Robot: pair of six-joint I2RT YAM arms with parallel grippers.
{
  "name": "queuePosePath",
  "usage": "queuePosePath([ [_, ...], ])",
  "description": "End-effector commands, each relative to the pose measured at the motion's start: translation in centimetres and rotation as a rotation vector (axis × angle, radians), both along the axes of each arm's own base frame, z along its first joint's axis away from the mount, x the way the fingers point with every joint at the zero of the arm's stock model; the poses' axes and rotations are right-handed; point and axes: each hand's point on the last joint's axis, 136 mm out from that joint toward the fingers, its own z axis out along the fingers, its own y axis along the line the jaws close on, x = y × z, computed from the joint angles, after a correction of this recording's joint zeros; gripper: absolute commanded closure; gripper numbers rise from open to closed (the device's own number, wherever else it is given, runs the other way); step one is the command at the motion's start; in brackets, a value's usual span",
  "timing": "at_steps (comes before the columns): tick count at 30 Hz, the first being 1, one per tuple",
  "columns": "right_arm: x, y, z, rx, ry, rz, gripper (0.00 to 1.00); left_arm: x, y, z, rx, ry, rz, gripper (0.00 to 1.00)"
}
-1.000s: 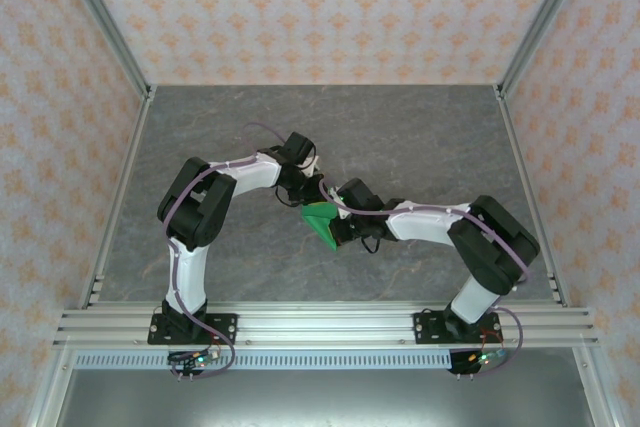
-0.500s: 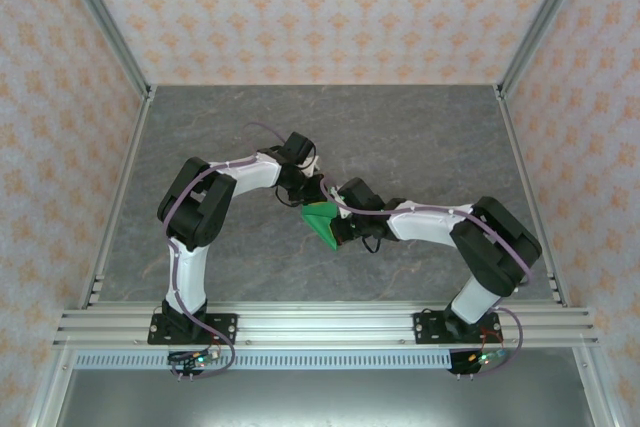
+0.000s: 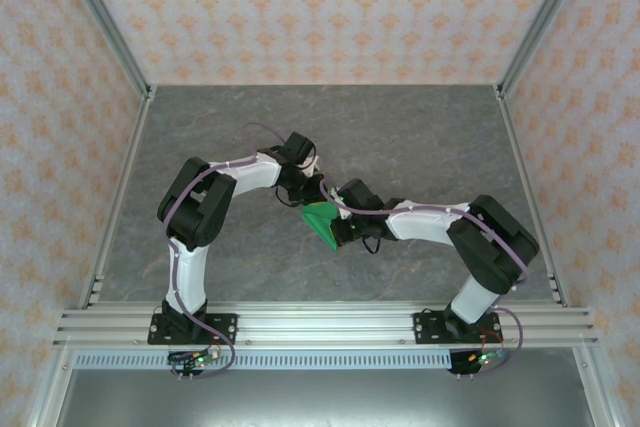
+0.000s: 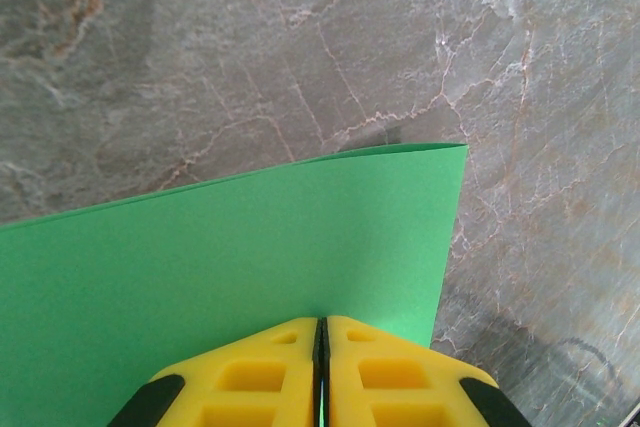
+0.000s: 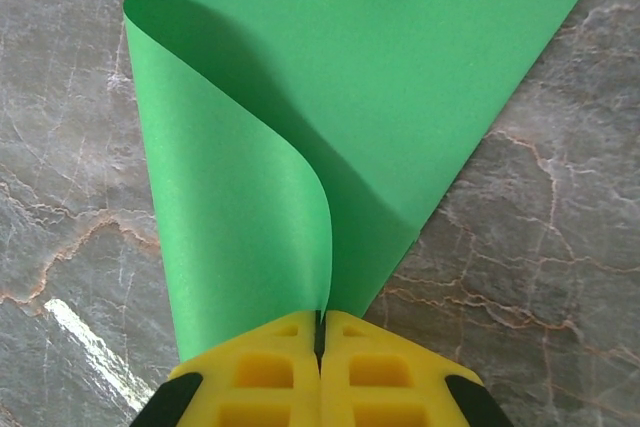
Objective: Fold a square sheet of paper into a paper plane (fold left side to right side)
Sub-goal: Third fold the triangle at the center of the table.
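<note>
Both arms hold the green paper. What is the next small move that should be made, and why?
Probably the left fingers should open and let go, while the right fingers, already down at the table, keep the curled flap pinned. The square sheet of paper arches in a soft loop with no crease yet, while the left fingers, shut on its far edge, aren't free to press it.

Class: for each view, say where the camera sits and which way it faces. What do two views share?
Top external: above, behind the bases, looking down at the table; left arm, right arm show.
Left wrist: on its arm, facing past left gripper, shut on the green sheet.
Right wrist: likewise, past right gripper, also shut on it.
Shared: both wrists see the sheet.
</note>
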Motion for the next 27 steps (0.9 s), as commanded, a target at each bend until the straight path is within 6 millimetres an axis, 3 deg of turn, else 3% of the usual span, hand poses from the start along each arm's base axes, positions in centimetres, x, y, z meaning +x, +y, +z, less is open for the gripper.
queuePosePath([
  [1, 0.0, -0.9, -1.4, -0.060, 0.028, -0.020, 1.00, -1.2, 0.7, -1.7, 0.069, 0.035, -0.016, 0.89],
  [9, -0.8, -1.6, -2.4, -0.105, 0.067, -0.011, 1.00, -0.9, 0.5, -0.7, 0.058, 0.014, -0.021, 0.88],
  [17, -1.5, -2.0, -3.1, -0.129, 0.106, -0.005, 1.00, -0.1, 0.9, 2.2, 0.076, -0.036, -0.041, 0.82],
  [27, -1.9, -2.0, -3.9, -0.156, 0.127, 0.005, 1.00, 2.3, 1.1, 5.5, 0.056, -0.084, -0.024, 0.64],
])
